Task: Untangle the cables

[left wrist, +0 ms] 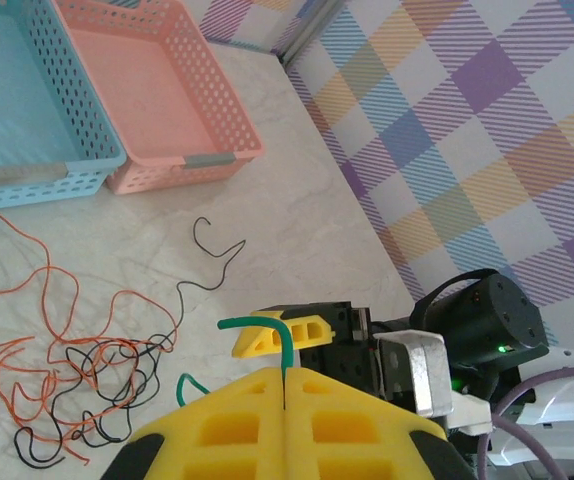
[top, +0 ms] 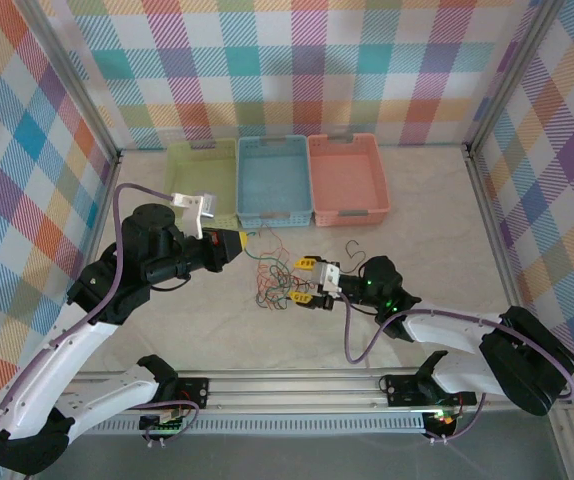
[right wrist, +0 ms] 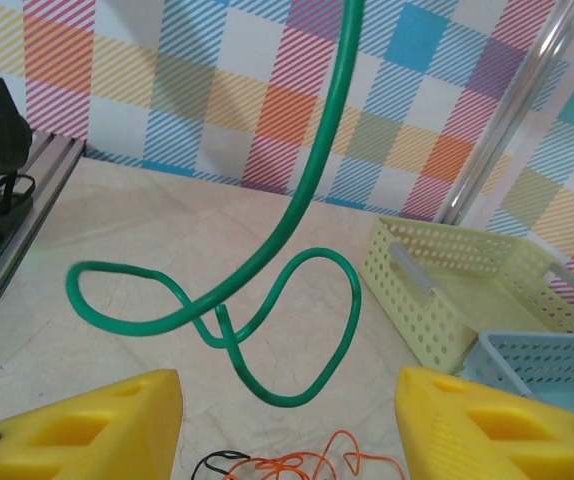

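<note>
My left gripper [top: 237,243] hangs over the table's middle, its yellow jaws [left wrist: 285,385] shut on the end of the dark green cable [left wrist: 286,345]. This green cable [right wrist: 302,250] loops in the air just in front of my right gripper [right wrist: 287,430], whose fingers [right wrist: 87,420] stand apart, touching nothing. In the top view the right gripper [top: 310,281] sits right of the tangle [top: 275,278]. The orange-red cable [left wrist: 37,330] lies in loose loops on the table, mixed with the black cable [left wrist: 117,385]. A curl of black wire [top: 357,249] trails off to the right.
Three baskets stand in a row at the back: yellow-green [top: 174,165], blue [top: 243,185] and pink [top: 379,175]. Checkered walls close in the table on three sides. The rail [top: 297,385] with both arm bases runs along the near edge.
</note>
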Action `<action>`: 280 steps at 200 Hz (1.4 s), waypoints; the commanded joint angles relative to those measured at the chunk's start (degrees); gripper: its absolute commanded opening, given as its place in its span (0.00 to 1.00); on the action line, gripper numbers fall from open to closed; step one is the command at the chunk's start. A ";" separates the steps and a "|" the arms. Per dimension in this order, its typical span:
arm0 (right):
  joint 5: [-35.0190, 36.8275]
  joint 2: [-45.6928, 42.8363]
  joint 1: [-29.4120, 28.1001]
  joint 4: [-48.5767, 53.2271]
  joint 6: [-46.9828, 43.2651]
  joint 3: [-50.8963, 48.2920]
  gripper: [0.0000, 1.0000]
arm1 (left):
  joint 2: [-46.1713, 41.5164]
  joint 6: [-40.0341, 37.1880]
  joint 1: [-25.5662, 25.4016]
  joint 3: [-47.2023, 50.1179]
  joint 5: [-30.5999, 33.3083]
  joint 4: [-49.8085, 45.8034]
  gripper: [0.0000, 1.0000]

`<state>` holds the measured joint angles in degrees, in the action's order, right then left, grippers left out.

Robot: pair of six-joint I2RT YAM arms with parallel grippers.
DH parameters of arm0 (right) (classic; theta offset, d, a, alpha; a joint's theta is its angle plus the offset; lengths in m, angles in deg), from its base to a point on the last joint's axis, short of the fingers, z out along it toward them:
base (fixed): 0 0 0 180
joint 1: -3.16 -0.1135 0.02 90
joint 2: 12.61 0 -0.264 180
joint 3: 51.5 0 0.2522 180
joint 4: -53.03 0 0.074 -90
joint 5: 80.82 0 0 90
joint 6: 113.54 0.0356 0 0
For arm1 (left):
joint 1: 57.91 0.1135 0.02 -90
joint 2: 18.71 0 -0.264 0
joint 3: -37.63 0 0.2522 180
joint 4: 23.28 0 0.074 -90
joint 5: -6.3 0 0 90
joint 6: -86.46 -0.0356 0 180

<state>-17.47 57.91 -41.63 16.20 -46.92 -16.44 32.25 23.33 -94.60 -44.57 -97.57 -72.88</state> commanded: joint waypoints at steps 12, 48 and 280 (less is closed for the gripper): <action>-0.34 1.57 -1.46 -1.71 -3.68 0.57 0.58 | 0.30 2.14 -0.40 -0.50 -1.32 0.83 0.00; 0.07 2.59 -2.27 -2.65 -3.34 1.01 0.50 | 0.97 2.69 -0.40 -0.47 -1.71 0.58 0.00; 30.61 -3.01 17.61 -4.29 37.13 -4.88 0.00 | -10.34 1.73 6.66 4.00 37.54 -12.67 0.00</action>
<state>6.22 56.56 -28.89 12.40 -26.00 -19.12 25.39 25.21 -89.81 -42.02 -71.80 -82.14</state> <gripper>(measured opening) 0.062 0.058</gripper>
